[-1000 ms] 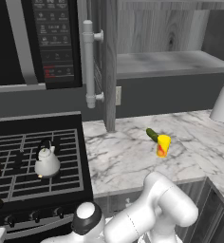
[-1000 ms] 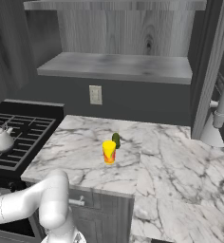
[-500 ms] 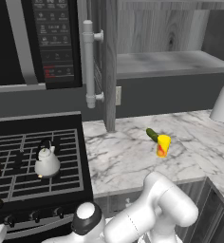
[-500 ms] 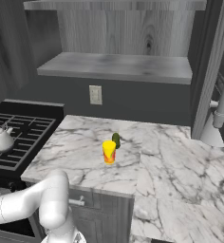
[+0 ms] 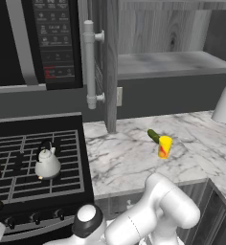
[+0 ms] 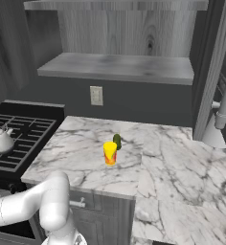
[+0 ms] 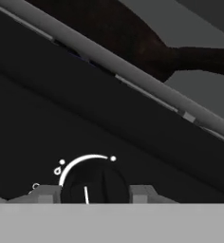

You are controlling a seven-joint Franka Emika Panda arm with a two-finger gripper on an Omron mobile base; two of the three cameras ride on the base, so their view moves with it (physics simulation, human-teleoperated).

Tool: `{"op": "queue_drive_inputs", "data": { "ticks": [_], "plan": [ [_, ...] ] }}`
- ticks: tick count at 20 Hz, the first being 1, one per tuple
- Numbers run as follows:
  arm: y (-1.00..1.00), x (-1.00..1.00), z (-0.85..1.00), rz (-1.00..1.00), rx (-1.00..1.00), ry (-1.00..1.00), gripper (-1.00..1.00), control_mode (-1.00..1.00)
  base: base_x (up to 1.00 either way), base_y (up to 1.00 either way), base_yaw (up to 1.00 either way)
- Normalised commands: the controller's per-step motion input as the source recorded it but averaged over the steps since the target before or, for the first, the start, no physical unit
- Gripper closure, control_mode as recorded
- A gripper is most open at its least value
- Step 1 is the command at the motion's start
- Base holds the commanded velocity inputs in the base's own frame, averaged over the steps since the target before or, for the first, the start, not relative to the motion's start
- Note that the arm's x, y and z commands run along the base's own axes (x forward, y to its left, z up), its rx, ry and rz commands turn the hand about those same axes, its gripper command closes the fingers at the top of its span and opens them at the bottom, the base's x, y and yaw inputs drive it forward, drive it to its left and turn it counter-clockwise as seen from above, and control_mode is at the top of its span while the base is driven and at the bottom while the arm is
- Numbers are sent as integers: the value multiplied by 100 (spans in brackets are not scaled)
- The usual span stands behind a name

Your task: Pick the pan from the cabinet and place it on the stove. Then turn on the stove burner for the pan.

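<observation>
Hand view is showing me a stove knob (image 7: 94,185) sitting squarely between my two finger tips (image 7: 43,194), the jaws (image 7: 92,195) clasping its sides, I judge, ready for turning. Above it, the pan (image 7: 133,45) is resting on the stove (image 5: 38,162), its handle reaching right; the left base view is catching its rim at the far left, beside the kettle (image 5: 47,161).
</observation>
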Motion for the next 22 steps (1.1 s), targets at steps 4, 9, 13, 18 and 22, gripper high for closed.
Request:
{"op": "queue_drive_inputs", "data": {
  "ticks": [4, 9, 13, 18, 22],
  "plan": [
    [0, -8, 8, 0, -27, 0, 100, -100, 0, 0, 0],
    [0, -9, 7, 0, -27, 0, 100, -100, 0, 0, 0],
    [0, -8, 3, 0, -28, 0, 100, -100, 0, 0, 0],
    [1, -7, 0, 0, -26, 0, 100, -100, 0, 0, 0],
    [20, -1, 0, 0, -13, 1, 100, -100, 0, 0, 0]
  ]
}}
